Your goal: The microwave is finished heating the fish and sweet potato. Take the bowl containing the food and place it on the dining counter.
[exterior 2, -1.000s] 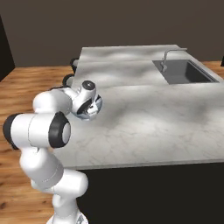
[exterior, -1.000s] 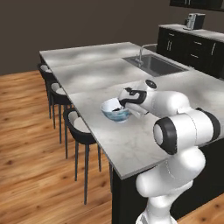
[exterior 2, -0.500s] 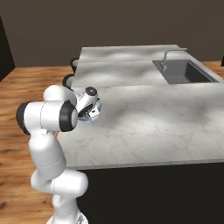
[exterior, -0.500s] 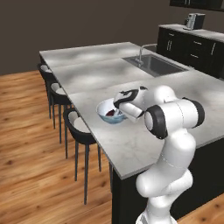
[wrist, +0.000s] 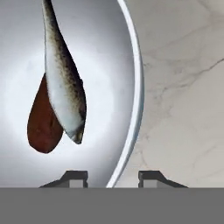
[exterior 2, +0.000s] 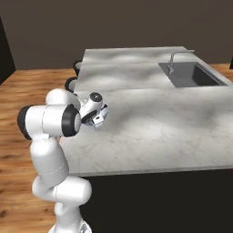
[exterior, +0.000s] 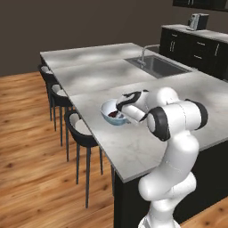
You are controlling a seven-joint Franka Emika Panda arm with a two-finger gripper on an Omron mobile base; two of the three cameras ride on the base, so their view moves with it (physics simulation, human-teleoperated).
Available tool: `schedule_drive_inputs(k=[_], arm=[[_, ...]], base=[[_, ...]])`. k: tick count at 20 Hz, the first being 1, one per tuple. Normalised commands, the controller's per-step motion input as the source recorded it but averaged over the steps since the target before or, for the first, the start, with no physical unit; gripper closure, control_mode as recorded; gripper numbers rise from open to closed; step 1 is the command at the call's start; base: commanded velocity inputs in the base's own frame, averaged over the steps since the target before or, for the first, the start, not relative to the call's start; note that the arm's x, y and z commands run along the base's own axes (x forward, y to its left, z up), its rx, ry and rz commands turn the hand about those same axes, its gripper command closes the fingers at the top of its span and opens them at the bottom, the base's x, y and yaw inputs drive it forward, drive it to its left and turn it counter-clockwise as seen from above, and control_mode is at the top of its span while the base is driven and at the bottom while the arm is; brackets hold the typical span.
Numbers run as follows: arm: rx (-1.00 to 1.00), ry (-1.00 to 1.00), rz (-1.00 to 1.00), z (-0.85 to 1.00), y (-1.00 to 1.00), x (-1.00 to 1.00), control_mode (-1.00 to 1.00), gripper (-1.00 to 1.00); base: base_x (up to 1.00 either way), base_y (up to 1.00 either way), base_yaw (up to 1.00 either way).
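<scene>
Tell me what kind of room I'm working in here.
A home kitchen, by the look of it: a long pale grey marble-look island counter with an inset steel sink and tap, black bar stools along one side, and dark cabinets behind.

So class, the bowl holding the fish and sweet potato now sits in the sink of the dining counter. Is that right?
Not quite. The bowl with the fish and sweet potato sits on the dining counter top near the stools, far from the sink. The left base view shows it.
</scene>
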Motion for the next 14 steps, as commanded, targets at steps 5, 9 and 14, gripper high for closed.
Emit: schedule_drive_inputs(k=[5, 9, 14], arm=[[0.07, -0.12, 0.00, 0.66, -0.08, -0.72, -1.00, -1.00], [0.07, -0.18, -0.08, 0.99, -0.05, -0.86, -1.00, -1.00], [0.12, -0.21, -0.09, 1.00, -0.33, -1.00, -1.00, -1.00]], base=[[0.00, 0.00, 0.00], [0.00, 0.00, 0.00], [0.00, 0.00, 0.00]])
